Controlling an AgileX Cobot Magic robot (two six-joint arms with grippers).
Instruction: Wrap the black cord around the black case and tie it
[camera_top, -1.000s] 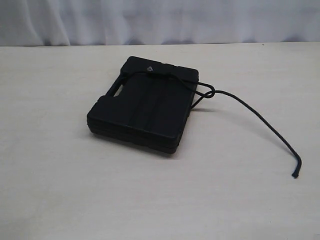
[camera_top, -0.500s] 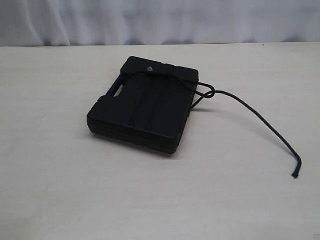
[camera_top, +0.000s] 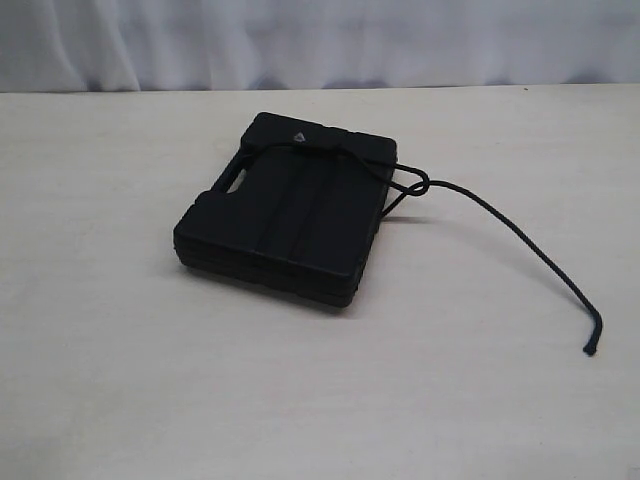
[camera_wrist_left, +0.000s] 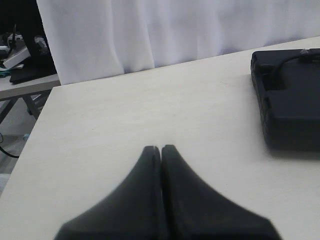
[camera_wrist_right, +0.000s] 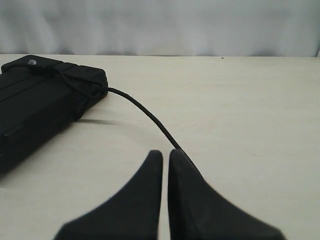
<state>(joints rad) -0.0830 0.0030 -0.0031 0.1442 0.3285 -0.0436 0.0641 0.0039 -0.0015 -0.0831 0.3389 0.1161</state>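
Note:
The black case (camera_top: 285, 215) lies flat in the middle of the table. The black cord (camera_top: 520, 235) crosses the case's far end, forms a small knotted loop (camera_top: 420, 183) at its right side, and trails right to a frayed end (camera_top: 590, 348). Neither gripper appears in the exterior view. My left gripper (camera_wrist_left: 161, 148) is shut and empty above bare table, with the case (camera_wrist_left: 292, 100) off to one side. My right gripper (camera_wrist_right: 165, 152) is shut with nothing between its fingers. The cord (camera_wrist_right: 145, 112) runs from the case (camera_wrist_right: 40, 100) and passes under one fingertip.
A white curtain (camera_top: 320, 40) hangs behind the table's far edge. The left wrist view shows the table's corner (camera_wrist_left: 57, 87) and, beyond it, a lower bench with clutter (camera_wrist_left: 20, 55).

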